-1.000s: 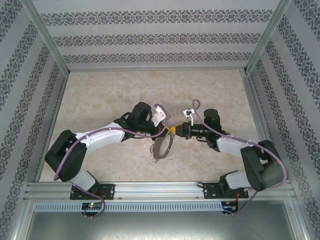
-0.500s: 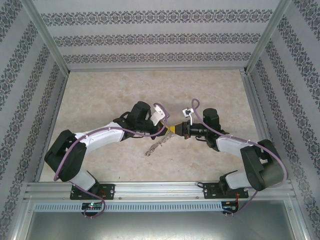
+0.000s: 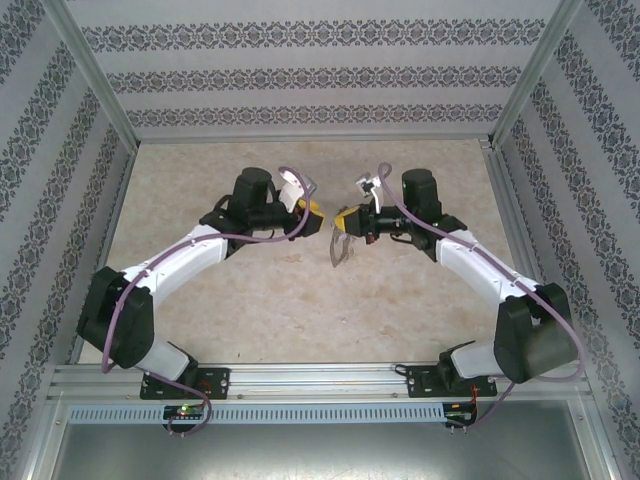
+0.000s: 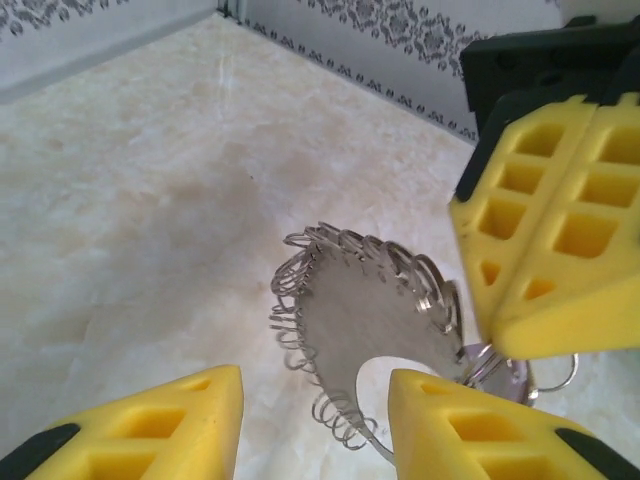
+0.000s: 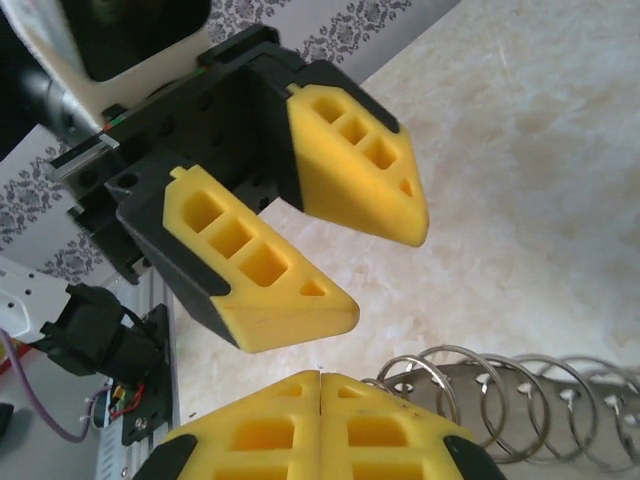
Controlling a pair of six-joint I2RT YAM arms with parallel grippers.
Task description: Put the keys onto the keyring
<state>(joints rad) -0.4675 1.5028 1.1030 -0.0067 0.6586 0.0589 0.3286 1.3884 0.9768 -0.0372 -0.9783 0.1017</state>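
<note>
The keyring, a flat grey metal hoop edged with silvery wire loops, hangs in the air between the two grippers. My right gripper is shut on the keyring's rim, and from the left wrist its closed yellow fingers pinch the hoop's right edge. My left gripper is open, its pads short of the hoop's lower edge without touching it. From above, the left gripper faces the right gripper, with the keyring dangling below. I cannot pick out the keys.
The pale marbled table lies under both arms. Patterned walls and metal frame rails enclose it on every side. The left gripper hangs open just ahead of the right wrist camera.
Both arms have moved toward the far side of the table. The left gripper has opened and let go of the keyring, which now hangs from the right gripper alone.
</note>
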